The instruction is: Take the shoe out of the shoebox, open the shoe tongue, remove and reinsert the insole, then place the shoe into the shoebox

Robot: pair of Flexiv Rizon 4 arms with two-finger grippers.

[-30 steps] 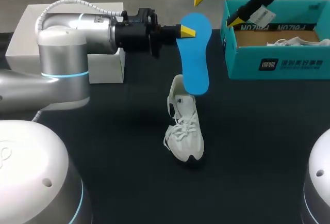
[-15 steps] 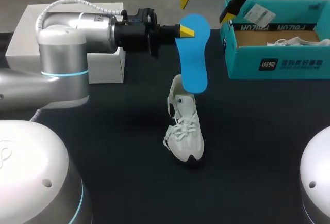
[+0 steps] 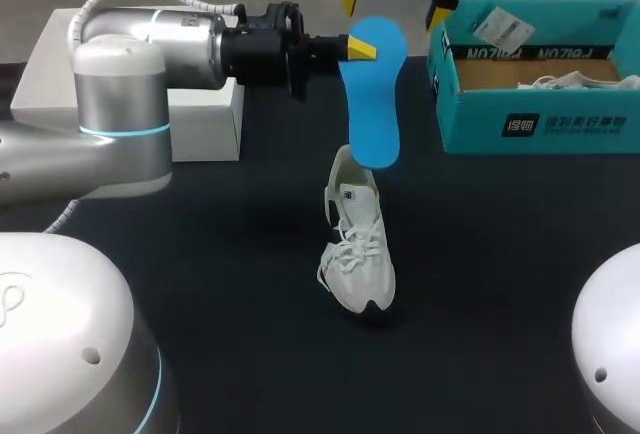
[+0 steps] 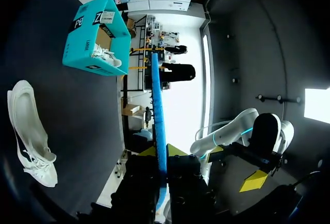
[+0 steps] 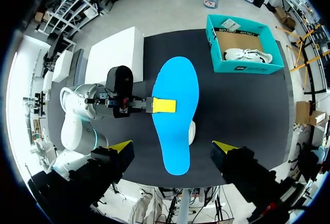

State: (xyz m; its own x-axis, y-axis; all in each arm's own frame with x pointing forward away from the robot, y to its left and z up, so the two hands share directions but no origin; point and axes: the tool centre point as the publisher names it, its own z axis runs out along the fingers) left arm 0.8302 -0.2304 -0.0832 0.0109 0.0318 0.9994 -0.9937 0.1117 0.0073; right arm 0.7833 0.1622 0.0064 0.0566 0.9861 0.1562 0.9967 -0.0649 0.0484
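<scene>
On the tabletop [image 3: 250,254] the teal shoebox [image 3: 540,124] sits far right, the white shoe [image 3: 358,244] mid-table. My left pincer [image 3: 360,49] clamps the blue insole [image 3: 370,94] by its edge above the shoe; my right pincer [image 3: 392,4] hangs open overhead. Such an edge grip could let the insole twist free.

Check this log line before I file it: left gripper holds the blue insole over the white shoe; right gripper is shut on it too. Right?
No. The right gripper is open, its fingers spread wide and clear of the blue insole, as the right wrist view shows. The left gripper does hold it over the white shoe.
</scene>
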